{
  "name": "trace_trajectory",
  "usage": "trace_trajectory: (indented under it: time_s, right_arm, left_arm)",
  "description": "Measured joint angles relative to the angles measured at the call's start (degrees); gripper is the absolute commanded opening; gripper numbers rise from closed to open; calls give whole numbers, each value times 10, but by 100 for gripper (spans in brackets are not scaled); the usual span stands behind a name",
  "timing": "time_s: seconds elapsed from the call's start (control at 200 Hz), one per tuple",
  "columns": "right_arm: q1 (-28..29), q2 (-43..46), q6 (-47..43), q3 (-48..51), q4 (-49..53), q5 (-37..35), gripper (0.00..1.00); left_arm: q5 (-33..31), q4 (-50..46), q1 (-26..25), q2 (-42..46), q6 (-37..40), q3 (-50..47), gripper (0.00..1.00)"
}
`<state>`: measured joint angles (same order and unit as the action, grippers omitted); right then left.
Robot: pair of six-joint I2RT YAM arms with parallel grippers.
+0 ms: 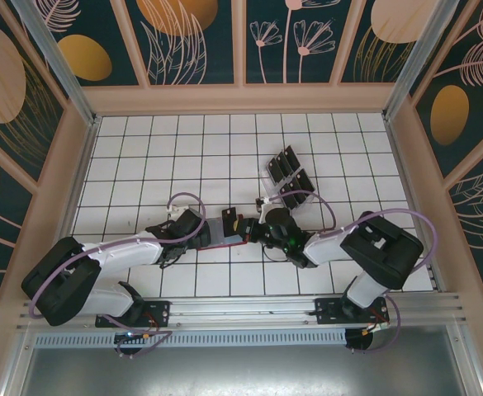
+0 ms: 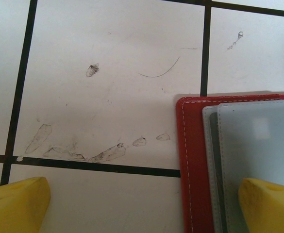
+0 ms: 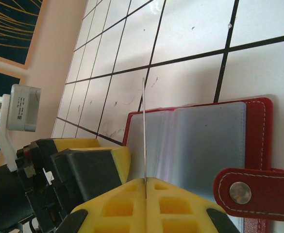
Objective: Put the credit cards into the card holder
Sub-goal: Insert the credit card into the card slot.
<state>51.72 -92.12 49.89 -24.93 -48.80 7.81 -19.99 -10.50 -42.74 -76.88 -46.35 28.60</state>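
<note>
Yellow fingertips of the right gripper [image 3: 145,188] sit closest to the lens in the right wrist view, pressed together on a single credit card [image 3: 144,131]. It shows edge-on as a thin upright line, standing over the inner fold of the card holder [image 3: 207,141]. That red wallet lies open and flat, grey lining up, its tab clasp [image 3: 258,191] folded over its right side.

Beneath it spreads a white table [image 1: 142,157] ruled into squares by black lines, one tile smudged with dark scuff marks [image 2: 83,153]. Peach-framed wall panels [image 1: 191,41] in dark teal with pale plant drawings enclose the table, and a metal rail [image 1: 241,318] runs along its near edge.

Both arms fold in from their bases, elbows out towards the sides, forearms low, and meet at the card holder [image 1: 231,224] mid-table. The left gripper [image 1: 193,228] is spread wide; one of its fingers [image 2: 16,204] is over bare tile, the other over the wallet's lining. More credit cards [image 1: 289,176] stand in slanted rows further back, right of centre.
</note>
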Motion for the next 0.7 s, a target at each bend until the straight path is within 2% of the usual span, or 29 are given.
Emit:
trace_trajectory:
  time_s: [0.696]
  right_arm:
    - [1, -90, 36, -2, -82, 27, 0]
  left_arm:
    - [0, 9, 0, 0, -4, -5, 99]
